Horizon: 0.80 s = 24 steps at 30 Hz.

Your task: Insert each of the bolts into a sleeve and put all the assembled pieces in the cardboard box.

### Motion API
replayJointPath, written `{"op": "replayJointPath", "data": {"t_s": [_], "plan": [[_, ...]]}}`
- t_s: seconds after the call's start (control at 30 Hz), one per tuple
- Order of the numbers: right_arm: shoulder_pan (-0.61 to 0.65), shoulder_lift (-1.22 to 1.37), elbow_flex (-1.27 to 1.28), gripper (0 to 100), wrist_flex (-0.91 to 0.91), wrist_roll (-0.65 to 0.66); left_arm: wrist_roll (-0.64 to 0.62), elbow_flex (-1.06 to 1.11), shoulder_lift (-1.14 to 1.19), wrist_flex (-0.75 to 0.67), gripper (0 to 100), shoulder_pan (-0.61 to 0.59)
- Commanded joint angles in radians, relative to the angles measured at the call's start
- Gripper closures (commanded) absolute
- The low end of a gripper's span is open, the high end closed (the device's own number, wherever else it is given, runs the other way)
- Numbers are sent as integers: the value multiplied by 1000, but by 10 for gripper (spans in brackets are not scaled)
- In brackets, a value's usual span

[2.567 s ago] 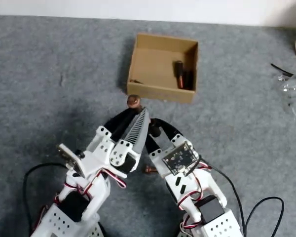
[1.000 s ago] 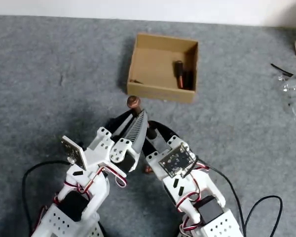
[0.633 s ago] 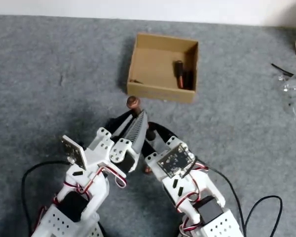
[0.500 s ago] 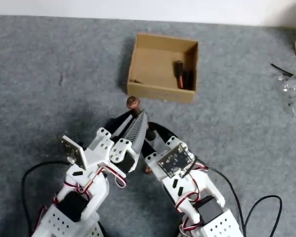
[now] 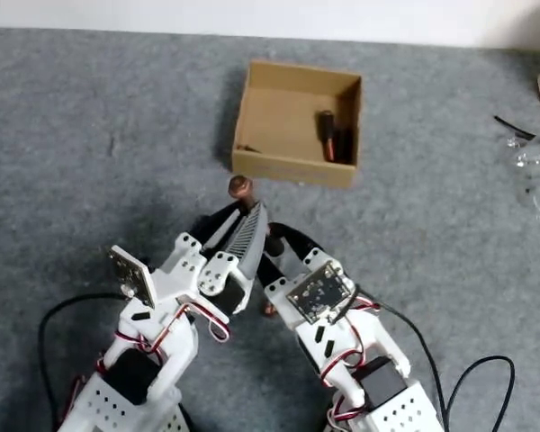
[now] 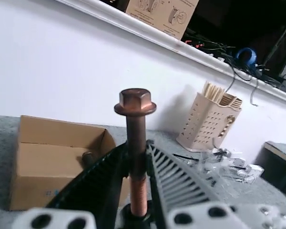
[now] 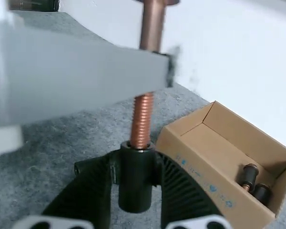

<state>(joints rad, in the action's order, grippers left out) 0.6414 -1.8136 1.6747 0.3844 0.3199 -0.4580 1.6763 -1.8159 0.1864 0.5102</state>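
My left gripper (image 6: 136, 149) is shut on a copper bolt (image 6: 135, 133), holding it upright by the shank with its hex head (image 5: 240, 186) on top. Directly under it, my right gripper (image 7: 135, 167) is shut on a black sleeve (image 7: 135, 186). The bolt's threaded end (image 7: 142, 121) sits in the sleeve's mouth. From above, both grippers (image 5: 252, 223) (image 5: 273, 243) meet just in front of the cardboard box (image 5: 292, 166). An assembled piece (image 5: 328, 135) lies in the box's right side, also in the right wrist view (image 7: 250, 179).
A loose bolt (image 5: 270, 309) lies on the grey carpet between the two arms. Clear plastic bags (image 5: 533, 153) and a cable sit at the right edge. A beige slotted holder (image 6: 210, 121) stands by the wall beyond the box.
The right arm has barely moved, keeping the sleeve beneath the bolt. Over the last second the bolt head has barely moved.
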Motion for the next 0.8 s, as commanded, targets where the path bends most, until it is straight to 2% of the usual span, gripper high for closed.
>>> {"op": "replayJointPath", "data": {"t_s": [0.0,0.57,0.77], "plan": [[-2,-27,-4,995,-70,5,-15,19,12,15,994,15],[-2,-25,4,995,-97,5,-11,19,10,40,994,18],[-39,-25,7,995,-97,5,-5,21,12,41,976,18]]}}
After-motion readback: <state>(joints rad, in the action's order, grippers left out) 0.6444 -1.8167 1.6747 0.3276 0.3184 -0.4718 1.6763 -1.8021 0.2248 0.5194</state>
